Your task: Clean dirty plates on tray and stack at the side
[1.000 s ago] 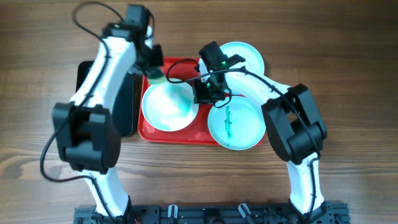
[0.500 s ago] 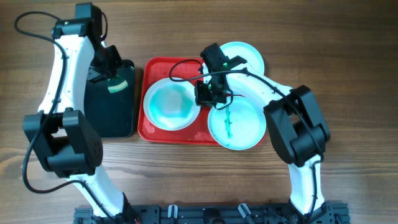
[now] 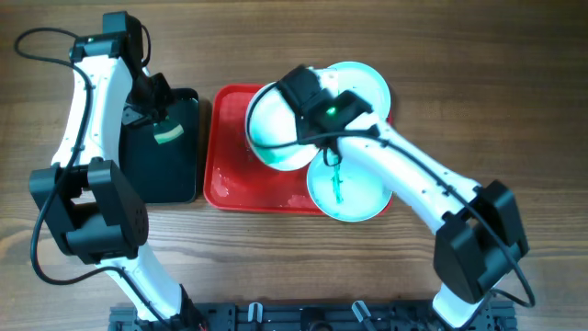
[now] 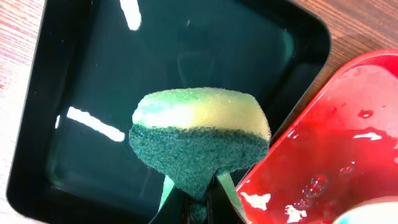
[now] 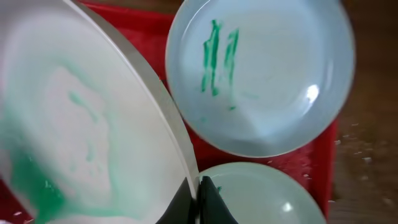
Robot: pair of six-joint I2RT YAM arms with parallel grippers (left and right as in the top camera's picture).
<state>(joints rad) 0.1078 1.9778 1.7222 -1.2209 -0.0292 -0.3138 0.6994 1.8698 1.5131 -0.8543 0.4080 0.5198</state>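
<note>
Since half a second ago the cream-white plate has come up off the floor of the red tray and shifted toward 1 o'clock. My right gripper pinches its rim and holds it tilted, with green smears across its face. The scribbled turquoise plate lies at the tray's 4 o'clock, overlapping the edge. The second turquoise plate sits at the 1 o'clock corner. My left gripper is clamped on the sponge, above the black tray at 9 o'clock.
</note>
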